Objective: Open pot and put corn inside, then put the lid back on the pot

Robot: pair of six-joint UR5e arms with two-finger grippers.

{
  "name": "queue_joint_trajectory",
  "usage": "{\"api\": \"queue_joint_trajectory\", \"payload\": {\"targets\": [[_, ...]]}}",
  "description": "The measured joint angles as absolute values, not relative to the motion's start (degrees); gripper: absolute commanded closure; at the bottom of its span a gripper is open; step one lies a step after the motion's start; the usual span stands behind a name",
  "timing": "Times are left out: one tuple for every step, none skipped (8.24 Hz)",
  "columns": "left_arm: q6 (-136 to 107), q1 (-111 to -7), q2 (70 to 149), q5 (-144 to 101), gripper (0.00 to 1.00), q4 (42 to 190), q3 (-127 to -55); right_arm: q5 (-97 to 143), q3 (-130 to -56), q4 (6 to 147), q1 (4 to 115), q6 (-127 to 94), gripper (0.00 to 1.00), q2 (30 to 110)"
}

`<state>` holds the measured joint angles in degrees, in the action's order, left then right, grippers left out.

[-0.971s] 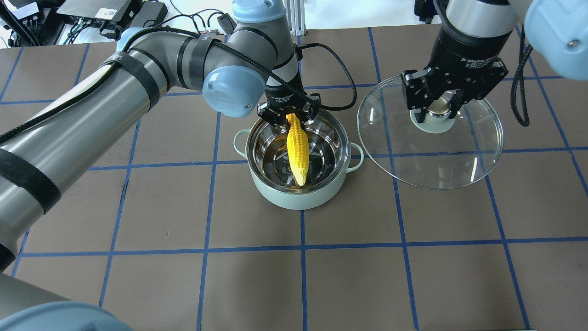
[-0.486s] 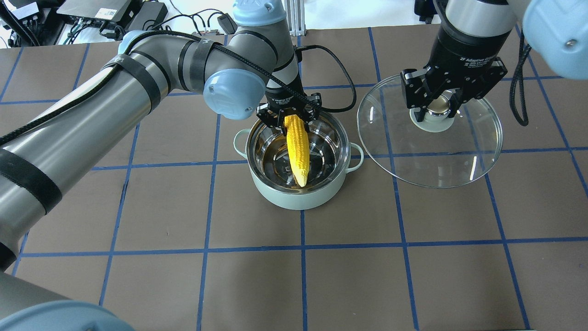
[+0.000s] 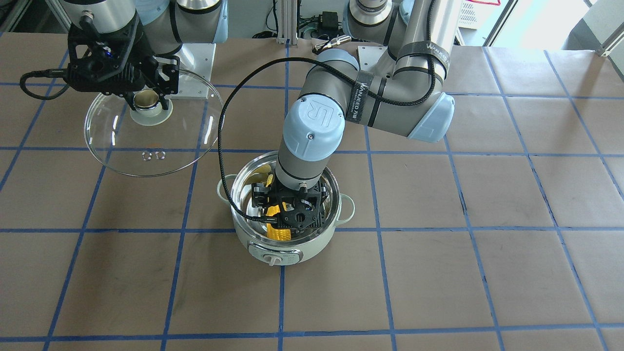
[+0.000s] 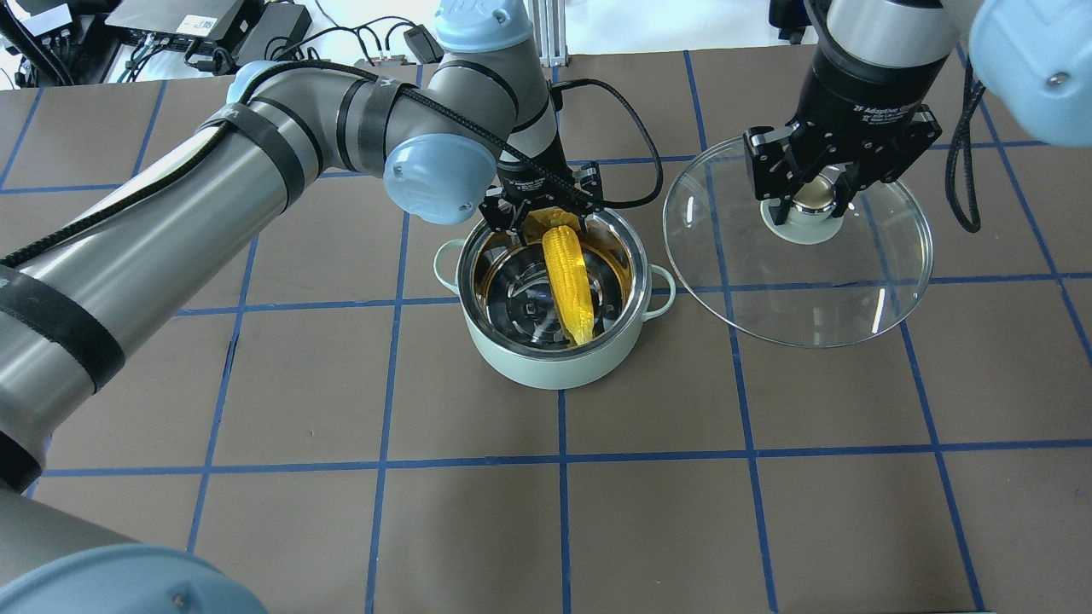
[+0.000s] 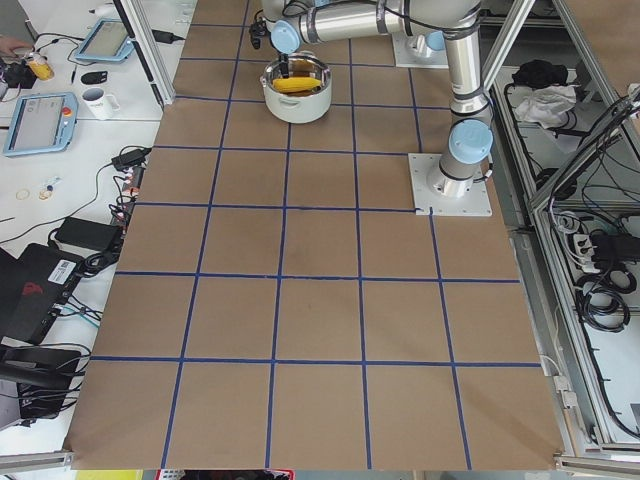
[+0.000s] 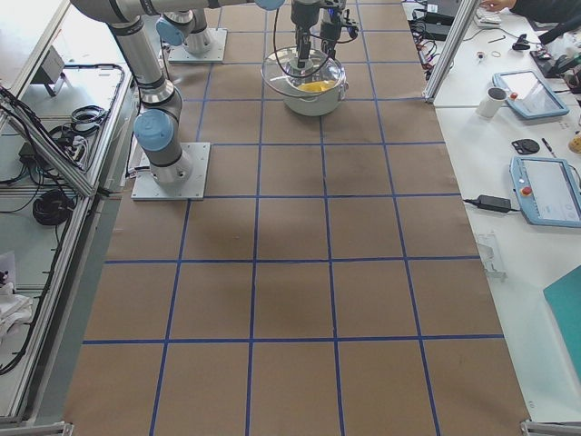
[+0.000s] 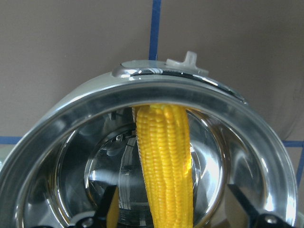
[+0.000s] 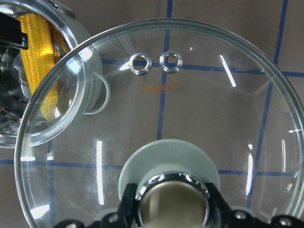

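The pale mint-green pot [image 4: 554, 362] stands lidless at the table's middle, control knob [image 3: 273, 261] facing away from me. The yellow corn [image 4: 570, 277] lies tilted inside the steel bowl, its tip toward the near wall; the left wrist view shows it too [image 7: 166, 161]. My left gripper [image 4: 543, 213] hangs over the pot's far rim, open, its fingers [image 7: 108, 209] spread on either side of the corn's thick end. My right gripper [image 4: 810, 200] is shut on the knob [image 8: 171, 199] of the clear glass lid [image 4: 819, 290], holding it above the table to the pot's right.
Brown table covering carries a blue tape grid. Cables and electronics [image 4: 205, 26] lie beyond the table's far edge. The left arm's cable [image 4: 636, 145] loops near the pot. Side benches hold tablets [image 6: 545, 191] and a mug [image 6: 495, 102].
My left gripper has opened and let go of the corn. The corn has dropped lower into the pot and shifted slightly right. The right gripper and lid have not moved.
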<state>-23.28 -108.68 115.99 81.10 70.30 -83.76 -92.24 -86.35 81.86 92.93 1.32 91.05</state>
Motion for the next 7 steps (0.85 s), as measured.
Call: {"api": "queue_joint_trajectory", "payload": {"targets": [[-23.26, -108.69, 115.90, 81.16, 0.04, 70.04, -83.70, -92.54, -86.33, 81.71, 92.97, 1.28, 1.00, 90.94], [-22.92, -108.66, 115.52, 81.20, 0.01, 69.90, -83.54, -92.96, -86.32, 81.63, 93.02, 1.25, 1.00, 90.75], [-22.58, -108.51, 114.80, 81.06, 0.01, 69.83, -83.30, -93.15, -86.31, 81.70, 93.06, 1.13, 1.00, 90.55], [-21.70, -108.15, 113.94, 80.87, 0.00, 69.84, -83.08, -93.17, -86.31, 81.81, 93.17, 0.23, 1.00, 90.21], [-20.68, -107.37, 112.89, 80.74, 0.00, 69.88, -82.96, -93.06, -86.31, 81.97, 93.40, -1.65, 1.00, 89.84], [-19.36, -105.72, 111.63, 80.45, 0.00, 70.07, -82.92, -92.68, -86.30, 82.28, 93.98, -3.91, 1.00, 89.40], [-17.53, -102.94, 109.96, 79.68, 0.00, 70.74, -82.91, -92.64, -86.24, 83.04, 96.20, -7.32, 1.00, 88.61]]}}
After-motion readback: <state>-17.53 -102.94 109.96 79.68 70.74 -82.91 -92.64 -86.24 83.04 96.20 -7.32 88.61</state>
